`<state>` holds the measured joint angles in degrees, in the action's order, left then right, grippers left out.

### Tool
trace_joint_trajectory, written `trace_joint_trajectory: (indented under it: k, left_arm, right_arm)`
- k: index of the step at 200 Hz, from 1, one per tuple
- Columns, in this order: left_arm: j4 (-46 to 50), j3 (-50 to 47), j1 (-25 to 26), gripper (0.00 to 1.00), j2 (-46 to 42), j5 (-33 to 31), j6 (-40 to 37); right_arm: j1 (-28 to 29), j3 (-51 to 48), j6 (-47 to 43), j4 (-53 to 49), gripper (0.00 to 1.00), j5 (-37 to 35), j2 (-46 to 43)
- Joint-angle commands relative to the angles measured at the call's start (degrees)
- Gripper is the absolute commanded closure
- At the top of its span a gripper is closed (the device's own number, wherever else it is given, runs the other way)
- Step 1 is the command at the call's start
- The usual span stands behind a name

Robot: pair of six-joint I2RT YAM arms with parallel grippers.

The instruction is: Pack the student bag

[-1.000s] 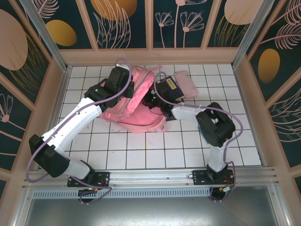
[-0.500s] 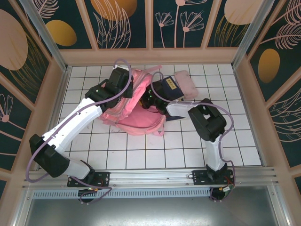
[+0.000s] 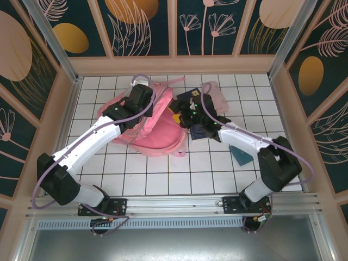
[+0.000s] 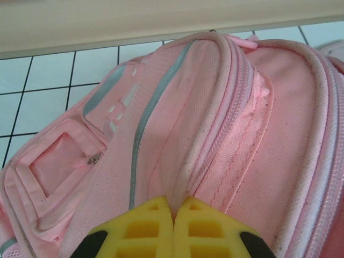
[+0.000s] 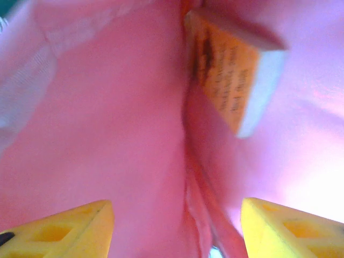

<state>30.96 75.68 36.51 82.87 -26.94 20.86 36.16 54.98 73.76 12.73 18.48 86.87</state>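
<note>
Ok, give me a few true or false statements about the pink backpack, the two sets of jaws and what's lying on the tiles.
1. The left jaws are pinched shut on a fold of the student bag. True.
2. The right jaws are closed tight. False: they stand wide apart.
3. An orange printed item shows ahead of the right jaws, amid pink fabric. True.
4. The teal piece lies to the left of the bag. False: it lies on the tiles to the bag's right, beside the right arm.
</note>
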Motion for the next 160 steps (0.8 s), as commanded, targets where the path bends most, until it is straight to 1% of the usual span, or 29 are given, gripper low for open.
trace_joint_trajectory:
  k: [1, 15, 19, 32, 47, 64, 99, 114, 130, 147, 160]
  left_arm:
    - [-2.88, -2.52, -0.39, 1.00, -3.28, -7.91, 0.19]
    - [-2.16, -4.88, -0.39, 1.00, -4.98, -9.24, 0.24]
    - [-2.06, -5.79, -0.39, 1.00, -5.54, -9.47, 0.22]
    - [-1.63, -8.40, -0.45, 1.00, -7.40, -9.06, 0.16]
    - [-1.35, -11.08, -0.47, 1.00, -8.98, -6.10, -0.54]
    - [-1.33, -13.55, -0.47, 1.00, -9.81, -1.84, -0.82]
    - [-2.03, -16.25, -0.48, 1.00, -9.10, 1.61, 0.36]
    - [-2.46, -16.48, -0.41, 1.00, -8.24, 3.71, -0.40]
    - [-2.65, -16.62, -0.40, 1.00, -7.25, 5.53, -1.15]
    - [-2.79, -16.87, -0.42, 0.95, -6.56, 6.61, -1.36]
    - [-2.60, -16.96, -0.45, 0.88, -6.29, 7.25, -1.38]
  right_arm:
    - [-3.00, -6.03, -3.18, -8.05, 0.37, -6.71, -5.49]
    - [-4.45, -10.20, -3.59, -8.50, 0.37, -8.41, -7.51]
    - [-6.65, -11.03, -3.77, -8.66, 0.37, -8.27, -7.67]
    - [-9.83, -12.62, -4.71, -8.99, 0.38, -7.68, -7.52]
    - [-12.53, -13.22, -6.20, -7.52, 0.38, -7.02, -6.20]
    - [-14.36, -11.03, -7.62, -7.04, 0.38, -5.74, -2.63]
    - [-15.61, -5.80, -7.35, -4.59, 0.39, -2.37, 7.33]
    - [-16.16, -4.04, -7.00, -2.64, 0.41, -1.05, 10.52]
    - [-16.45, -2.22, -6.48, -1.23, 0.42, -1.30, 12.83]
    - [-16.73, -0.32, -5.92, -0.48, 0.43, -1.35, 14.97]
    - [-16.74, 1.11, -5.45, -1.44, 0.47, -2.93, 16.59]
